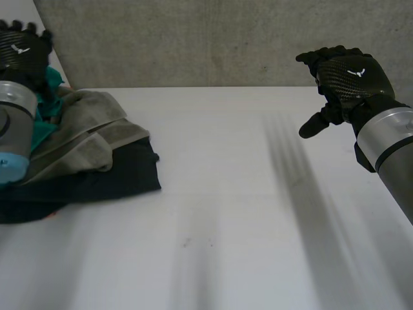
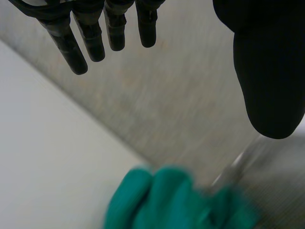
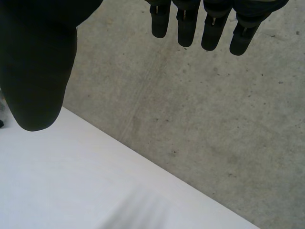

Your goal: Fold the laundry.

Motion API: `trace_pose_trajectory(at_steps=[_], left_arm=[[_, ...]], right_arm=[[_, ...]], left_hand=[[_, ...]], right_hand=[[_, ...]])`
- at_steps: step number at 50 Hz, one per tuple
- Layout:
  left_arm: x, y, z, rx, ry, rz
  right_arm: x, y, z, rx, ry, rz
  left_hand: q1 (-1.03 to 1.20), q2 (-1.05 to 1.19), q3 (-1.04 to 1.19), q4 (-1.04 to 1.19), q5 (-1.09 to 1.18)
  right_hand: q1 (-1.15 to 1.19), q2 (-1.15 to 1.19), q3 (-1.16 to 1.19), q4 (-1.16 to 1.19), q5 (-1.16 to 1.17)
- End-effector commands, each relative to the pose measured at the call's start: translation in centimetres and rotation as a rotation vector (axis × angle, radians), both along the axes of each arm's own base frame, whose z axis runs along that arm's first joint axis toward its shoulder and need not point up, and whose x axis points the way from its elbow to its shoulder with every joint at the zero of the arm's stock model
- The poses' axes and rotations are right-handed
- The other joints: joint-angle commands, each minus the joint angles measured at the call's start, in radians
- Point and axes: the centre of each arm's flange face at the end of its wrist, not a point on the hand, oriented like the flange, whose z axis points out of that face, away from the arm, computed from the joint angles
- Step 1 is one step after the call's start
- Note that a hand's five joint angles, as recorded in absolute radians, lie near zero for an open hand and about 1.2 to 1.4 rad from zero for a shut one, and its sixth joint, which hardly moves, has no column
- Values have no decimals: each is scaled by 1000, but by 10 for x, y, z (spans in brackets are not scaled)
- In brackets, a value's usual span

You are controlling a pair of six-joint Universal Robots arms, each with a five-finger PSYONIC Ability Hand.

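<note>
A heap of laundry lies at the table's far left: an olive-grey cloth (image 1: 90, 132) on top, a dark navy cloth (image 1: 122, 174) under it, a teal cloth (image 1: 48, 106) behind. My left hand (image 1: 22, 51) hovers above the heap's back, open, touching nothing. Its fingers (image 2: 95, 33) point roughly level above the teal cloth (image 2: 167, 200). My right hand (image 1: 345, 81) is raised over the table's far right, open and empty, with its fingers (image 3: 205, 24) relaxed and the thumb (image 3: 38, 71) apart from them.
The white table (image 1: 219, 213) stretches bare from the heap to the right edge. A grey concrete wall (image 1: 193, 39) stands right behind the table's far edge.
</note>
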Motion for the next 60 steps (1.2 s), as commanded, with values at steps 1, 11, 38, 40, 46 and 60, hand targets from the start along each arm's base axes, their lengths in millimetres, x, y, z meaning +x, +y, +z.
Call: trace_pose_trajectory(at_steps=[1,11,38,40,46,60], left_arm=[[61,-70,-50,53,-162,171],[85,-106,-96,91,-197,161],[-116,100,57,-7,576,-584],[-132,115,49,39,609,-643],[-200,158,-19,254,570,-784],[-214,187,-64,425,327,-761]], right_arm=[[0,0,0,1,1,0],[0,-1,-3,8,7,-1],[-3,-7,-2,1,4,-16],[-3,-8,-1,0,3,-17],[-6,-9,0,4,5,-25],[-6,-11,2,17,99,5]], left_hand=[[-14,-16,-19,-13,-31],[440,438,435,440,423],[1192,1190,1188,1193,1175],[1192,1190,1188,1193,1175],[1192,1190,1188,1193,1175],[9,7,5,10,-7]], right_hand=[[-48,-32,-34,-33,-43],[-48,-32,-34,-33,-43],[-48,-32,-34,-33,-43],[-48,-32,-34,-33,-43],[-48,-32,-34,-33,-43],[-48,-32,-34,-33,-43]])
